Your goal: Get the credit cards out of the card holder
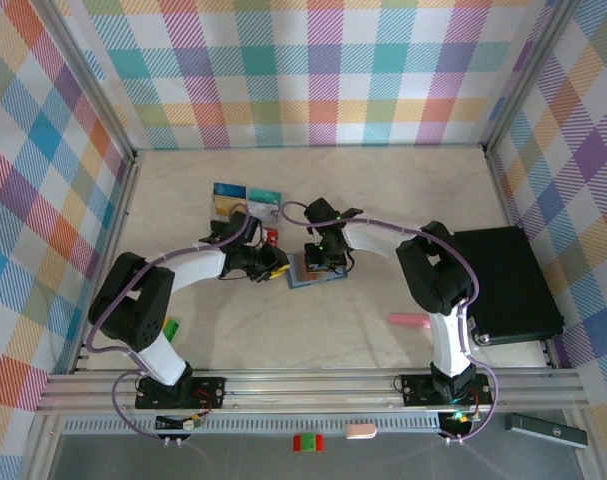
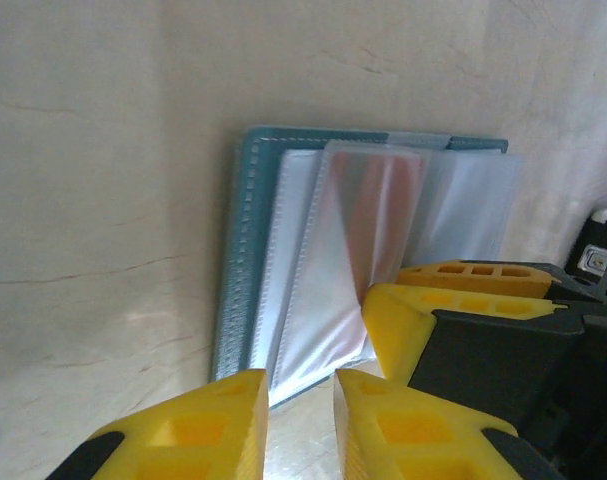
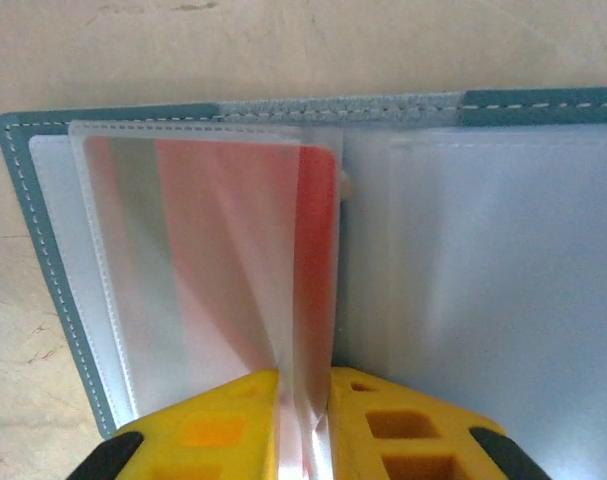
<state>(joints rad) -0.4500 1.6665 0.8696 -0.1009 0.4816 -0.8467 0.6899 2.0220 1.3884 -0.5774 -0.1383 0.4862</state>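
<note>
Red card in its sleeve, pinched by the right gripper, stands up from the open holder at the table's centre; the left gripper, parted and empty, should pin the cover.

The card holder at centre — credit cards behind-left, box far right

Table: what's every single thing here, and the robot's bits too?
card holder: one, teal-blue, open, table middle.
clear sleeve: one lifted, red card inside.
credit cards: several, mixed colours, laid out beyond the left gripper.
black box: one, black, right edge.
pink thing: one, pink, near side, right of middle.
green block: one, green, near left.
red-green block: one, front rail.
left gripper: one, yellow fingers, slightly open, beside holder.
right gripper: one, yellow fingers, pinching the sleeve.
</note>
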